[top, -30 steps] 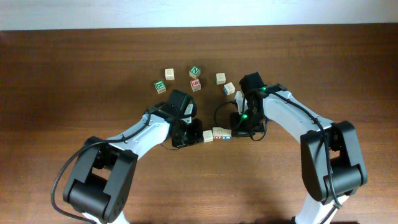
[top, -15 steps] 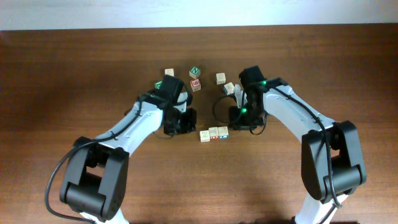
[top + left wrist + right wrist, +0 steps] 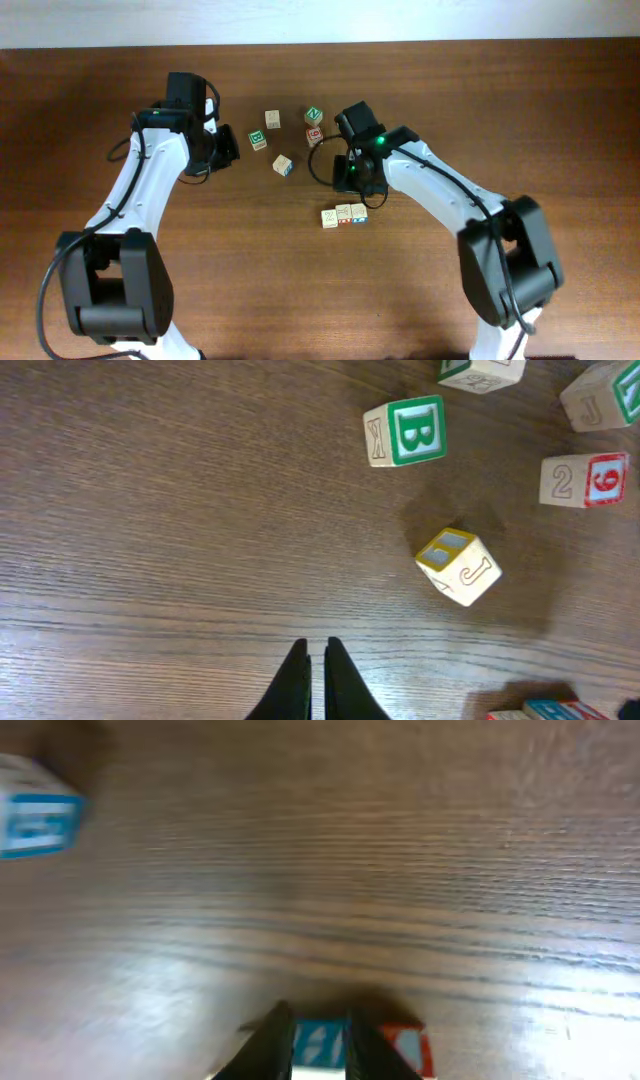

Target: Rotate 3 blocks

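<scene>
My row of three blocks (image 3: 343, 215) lies on the counter (image 3: 520, 110), nearer to me than the scattered cubes. The blocks sit side by side, and as far as I can tell each touches the next. The tan block (image 3: 328, 218) is at my left end, the red-orange-printed block (image 3: 343, 214) is in the middle, and the blue-printed block (image 3: 358, 212) is at my right end.

My right pincer (image 3: 317, 1018) hangs just beyond that row, on its far side, and is not touching it. Its fingers stand a little apart with nothing clamped between them (the wrist view is blurred, but the gap is plain). Through the gap I see a blue face of the row, with a red one beside it.

My left pincer (image 3: 314, 648) is well off to my left, over bare wood. Its fingers are together apart from a thin slit, and it holds nothing. Ahead of it stands the green B cube (image 3: 405, 432). Nearer to it sits a cube with a yellow face and a J (image 3: 458, 565), turned askew. The red-faced 9 cube (image 3: 585, 480) lies farther out, at the edge of that view.
</scene>
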You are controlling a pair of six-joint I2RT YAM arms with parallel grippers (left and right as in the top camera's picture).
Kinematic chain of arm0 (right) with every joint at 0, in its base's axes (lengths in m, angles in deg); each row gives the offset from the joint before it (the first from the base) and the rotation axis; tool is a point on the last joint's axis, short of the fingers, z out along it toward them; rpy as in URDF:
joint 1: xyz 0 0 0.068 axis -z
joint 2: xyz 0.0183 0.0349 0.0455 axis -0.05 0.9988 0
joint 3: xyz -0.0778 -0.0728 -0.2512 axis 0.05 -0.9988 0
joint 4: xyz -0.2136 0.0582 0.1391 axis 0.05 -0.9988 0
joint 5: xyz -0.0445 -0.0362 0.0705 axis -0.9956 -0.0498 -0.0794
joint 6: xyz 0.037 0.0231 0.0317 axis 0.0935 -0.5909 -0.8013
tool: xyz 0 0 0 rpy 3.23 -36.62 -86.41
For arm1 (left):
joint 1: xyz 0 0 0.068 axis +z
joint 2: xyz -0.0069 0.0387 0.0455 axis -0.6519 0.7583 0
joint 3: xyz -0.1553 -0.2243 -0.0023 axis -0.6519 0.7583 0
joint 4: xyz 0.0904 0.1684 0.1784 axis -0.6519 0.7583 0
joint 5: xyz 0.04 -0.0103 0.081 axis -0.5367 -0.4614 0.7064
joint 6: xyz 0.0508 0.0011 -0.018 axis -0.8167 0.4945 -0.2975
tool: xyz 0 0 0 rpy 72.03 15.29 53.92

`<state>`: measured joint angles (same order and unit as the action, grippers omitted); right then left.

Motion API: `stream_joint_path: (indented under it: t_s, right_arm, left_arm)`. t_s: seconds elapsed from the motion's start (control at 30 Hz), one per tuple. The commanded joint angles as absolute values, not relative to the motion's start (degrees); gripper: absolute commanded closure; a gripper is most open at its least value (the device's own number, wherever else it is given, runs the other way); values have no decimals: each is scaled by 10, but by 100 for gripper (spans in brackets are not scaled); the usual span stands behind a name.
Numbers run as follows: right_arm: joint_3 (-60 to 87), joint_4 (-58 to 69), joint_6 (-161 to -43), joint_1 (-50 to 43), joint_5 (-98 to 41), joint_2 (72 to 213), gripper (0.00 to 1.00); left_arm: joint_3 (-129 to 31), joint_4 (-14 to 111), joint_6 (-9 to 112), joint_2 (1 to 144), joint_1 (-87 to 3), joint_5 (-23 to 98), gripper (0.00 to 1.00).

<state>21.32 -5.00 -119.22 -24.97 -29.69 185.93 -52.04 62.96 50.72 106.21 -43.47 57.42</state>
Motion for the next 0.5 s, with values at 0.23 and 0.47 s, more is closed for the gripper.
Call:
stream_joint_path:
  t_s: [0.23,0.47]
  right_arm:
    - [220,-65,-1199,-249,-285,1895,81]
    - [220,-78,-1182,-256,-277,1895,81]
  left_arm:
    - [-525,638,500,1065,-437,592,91]
    - [-525,638,500,1065,-437,592,90]
